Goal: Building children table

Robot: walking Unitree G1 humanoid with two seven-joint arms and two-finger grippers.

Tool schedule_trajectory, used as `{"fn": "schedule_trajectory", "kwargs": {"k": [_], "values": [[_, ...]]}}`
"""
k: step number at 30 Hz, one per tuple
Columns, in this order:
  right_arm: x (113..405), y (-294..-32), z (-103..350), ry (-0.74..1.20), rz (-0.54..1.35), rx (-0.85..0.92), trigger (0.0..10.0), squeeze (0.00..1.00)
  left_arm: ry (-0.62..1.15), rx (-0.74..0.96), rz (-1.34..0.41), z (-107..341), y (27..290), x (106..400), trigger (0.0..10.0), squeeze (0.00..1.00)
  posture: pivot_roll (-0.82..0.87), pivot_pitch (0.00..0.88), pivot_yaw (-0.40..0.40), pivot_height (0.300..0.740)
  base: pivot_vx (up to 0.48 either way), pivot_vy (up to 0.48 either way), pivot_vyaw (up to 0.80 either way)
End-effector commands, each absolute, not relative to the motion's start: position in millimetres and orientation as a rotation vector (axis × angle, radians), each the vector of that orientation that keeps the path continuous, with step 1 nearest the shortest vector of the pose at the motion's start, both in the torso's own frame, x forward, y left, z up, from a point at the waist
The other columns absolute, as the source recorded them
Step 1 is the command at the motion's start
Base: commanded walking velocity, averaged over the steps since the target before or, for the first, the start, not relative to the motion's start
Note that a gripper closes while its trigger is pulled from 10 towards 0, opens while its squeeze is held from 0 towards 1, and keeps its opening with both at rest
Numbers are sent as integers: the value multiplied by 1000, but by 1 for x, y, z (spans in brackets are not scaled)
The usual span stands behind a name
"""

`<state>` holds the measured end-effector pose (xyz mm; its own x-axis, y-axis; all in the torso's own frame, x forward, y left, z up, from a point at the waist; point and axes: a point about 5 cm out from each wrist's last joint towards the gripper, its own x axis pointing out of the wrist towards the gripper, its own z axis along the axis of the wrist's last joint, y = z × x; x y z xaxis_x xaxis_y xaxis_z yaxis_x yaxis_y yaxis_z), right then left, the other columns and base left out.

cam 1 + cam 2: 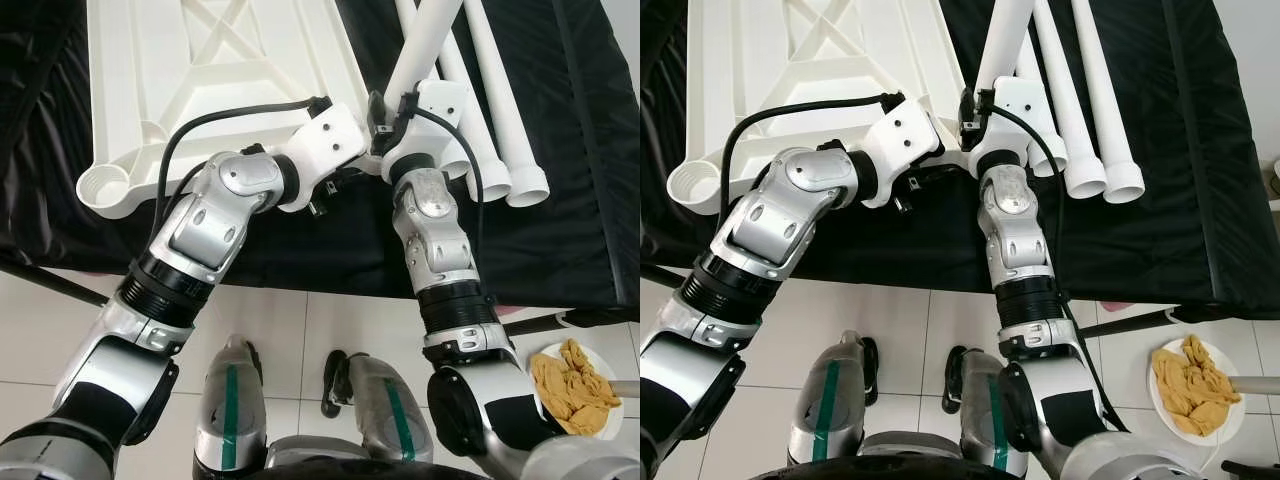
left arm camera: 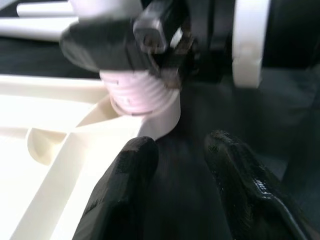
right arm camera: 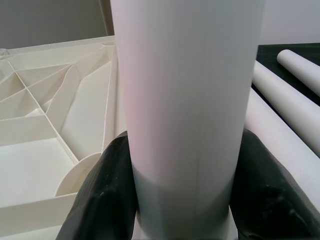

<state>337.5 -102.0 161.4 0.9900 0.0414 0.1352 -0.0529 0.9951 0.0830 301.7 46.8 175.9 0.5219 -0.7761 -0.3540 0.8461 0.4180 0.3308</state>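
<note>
A white plastic table top [image 1: 200,60] lies upside down on a black-covered surface, ribs facing up. My right gripper [image 3: 186,200] is shut on a white table leg [image 1: 425,45], with a black finger [image 3: 107,195] on each side of the tube. The leg leans up from the table top's near right corner. In the left wrist view its threaded end [image 2: 135,92] sits at the corner socket [image 2: 162,120]. My left gripper [image 2: 179,147] is open just short of that socket, holding nothing.
Loose white legs [image 1: 500,130] lie side by side on the black cover to the right. Another round socket [image 1: 105,188] is at the top's near left corner. A plate with yellow cloth [image 1: 575,385] sits on the tiled floor at lower right.
</note>
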Motion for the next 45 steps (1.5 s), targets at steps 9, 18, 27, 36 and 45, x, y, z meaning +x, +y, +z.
{"fn": "schedule_trajectory", "kwargs": {"k": [9, 18, 27, 36, 45], "values": [[335, -117, 153, -86, 12, 72, 10000, 0, 244, 547, -954, 156, 51, 308, 10000, 0, 96, 66, -64, 740, 0, 0, 0], [336, -118, 154, -88, 14, 71, 10000, 0, 300, 489, -884, 149, 57, 317, 10000, 1000, 91, 70, -61, 740, 0, 0, 0], [336, -120, 155, -89, 14, 67, 10000, 0, 245, 470, -873, 162, 58, 323, 10000, 1000, 86, 72, -60, 740, 0, 0, 0], [338, -121, 156, -90, 14, 65, 10000, 0, 147, 460, -831, 181, 59, 336, 10000, 86, 82, 73, -59, 740, 0, 0, 0], [338, -122, 157, -90, 21, 58, 10000, 0, 5, 330, -948, 211, 53, 329, 10000, 0, 80, 73, -60, 740, 0, 0, 0]]}}
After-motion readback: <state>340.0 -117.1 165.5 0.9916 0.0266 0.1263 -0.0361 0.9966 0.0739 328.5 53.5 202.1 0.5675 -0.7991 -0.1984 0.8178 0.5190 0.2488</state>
